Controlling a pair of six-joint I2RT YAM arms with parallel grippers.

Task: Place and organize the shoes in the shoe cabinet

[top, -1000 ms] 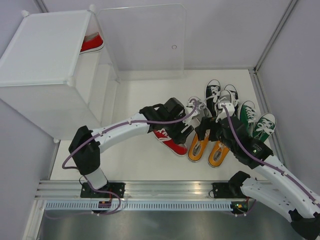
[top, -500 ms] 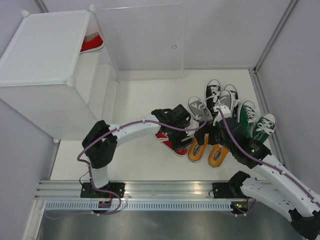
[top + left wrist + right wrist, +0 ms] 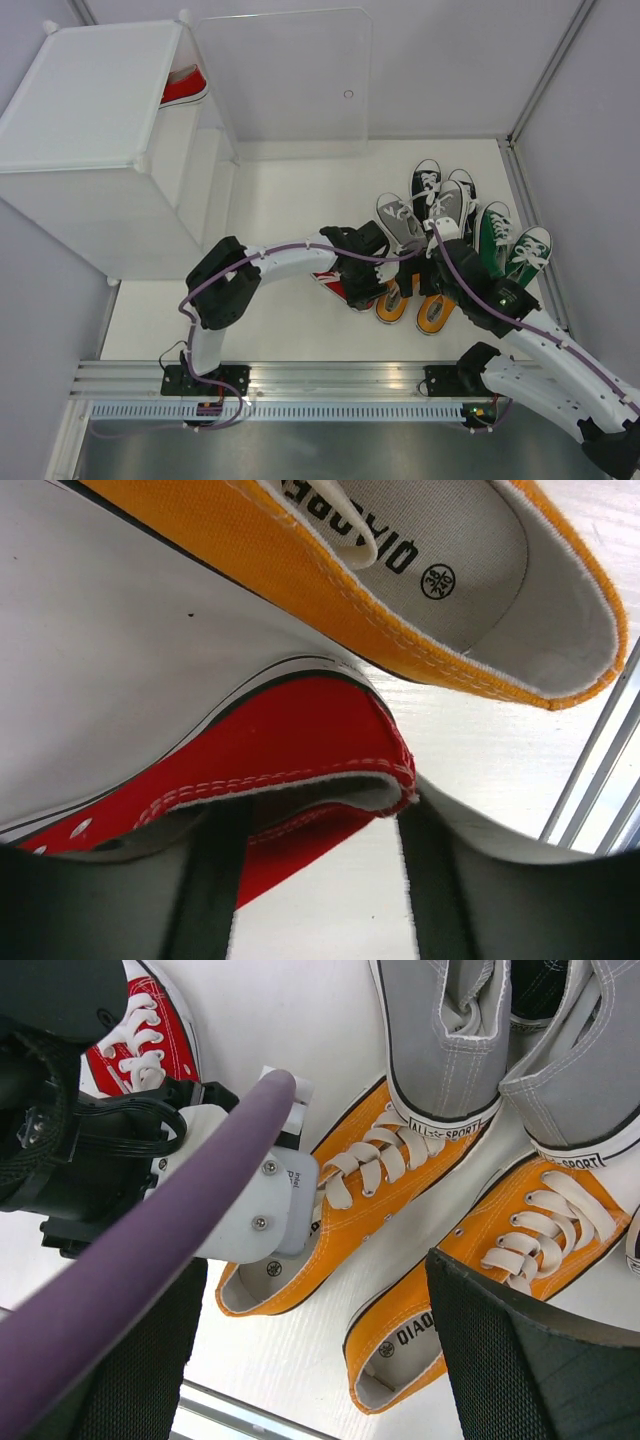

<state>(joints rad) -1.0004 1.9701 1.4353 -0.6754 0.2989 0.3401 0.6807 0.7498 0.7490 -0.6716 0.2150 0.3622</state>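
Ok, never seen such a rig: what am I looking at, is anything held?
Two robot arms stand at the near edge of a table. The wide picture is from a camera above; the other two from wrist cameras. On the table lie a red shoe, orange shoes, grey shoes, black shoes and green shoes; a second red shoe sits in the cabinet. The left gripper straddles the red shoe's heel; whether it grips is unclear. The right gripper hangs open and empty over the orange shoes.

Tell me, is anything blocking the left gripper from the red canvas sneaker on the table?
Nothing visible: the left gripper straddles the heel of the red canvas sneaker. An orange canvas sneaker lies close beside.
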